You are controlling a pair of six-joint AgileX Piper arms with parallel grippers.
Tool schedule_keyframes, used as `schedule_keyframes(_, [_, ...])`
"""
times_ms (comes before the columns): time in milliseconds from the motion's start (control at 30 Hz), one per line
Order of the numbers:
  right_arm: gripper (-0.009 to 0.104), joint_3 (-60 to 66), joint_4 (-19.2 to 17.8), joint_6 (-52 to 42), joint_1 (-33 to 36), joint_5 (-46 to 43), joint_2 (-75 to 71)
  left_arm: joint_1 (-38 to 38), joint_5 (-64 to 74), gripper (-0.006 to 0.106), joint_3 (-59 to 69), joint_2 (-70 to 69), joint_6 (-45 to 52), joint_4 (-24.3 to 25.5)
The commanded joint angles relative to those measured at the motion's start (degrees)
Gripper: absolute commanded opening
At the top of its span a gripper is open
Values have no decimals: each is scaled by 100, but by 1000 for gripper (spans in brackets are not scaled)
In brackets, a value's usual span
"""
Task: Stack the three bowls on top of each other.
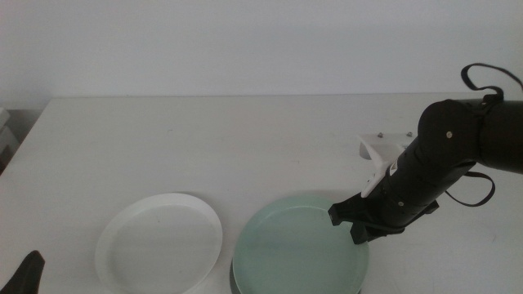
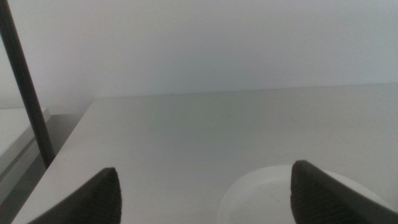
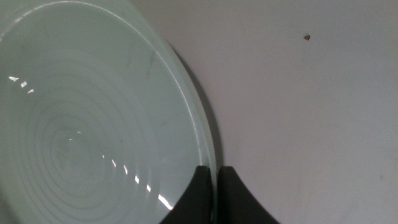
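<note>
— Middle view, left to right?
— Left hand (image 1: 24, 273) waits with jaws apart; white bowl (image 1: 159, 242) on the counter (image 1: 204, 139); mint bowl (image 1: 298, 253) atop a grey one (barely visible) — right hand (image 1: 358, 222) pinches the mint rim.

The grey bowl (image 1: 234, 280) is hiding almost wholly under the mint green bowl (image 1: 298, 249), whose near edge the middle view is cutting off. The left pincer (image 1: 24, 276) is showing only a dark tip at the bottom edge
</note>
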Motion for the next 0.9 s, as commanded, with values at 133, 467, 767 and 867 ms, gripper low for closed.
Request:
schedule_keyframes(133, [8, -110, 69, -87, 14, -150, -108, 5, -451, 105, -29, -78, -76, -21])
schedule_keyframes(467, [54, -149, 61, -264, -26, -26, -1075, 5, -451, 105, -29, -78, -76, -21])
schedule_keyframes(767, [53, -360, -195, -1233, -52, 677, -3498, 5, -451, 105, -29, -78, -76, -21])
schedule_keyframes(867, [52, -341, -300, -1485, -52, 936, -4268, 5, -451, 105, -29, -78, -76, -21])
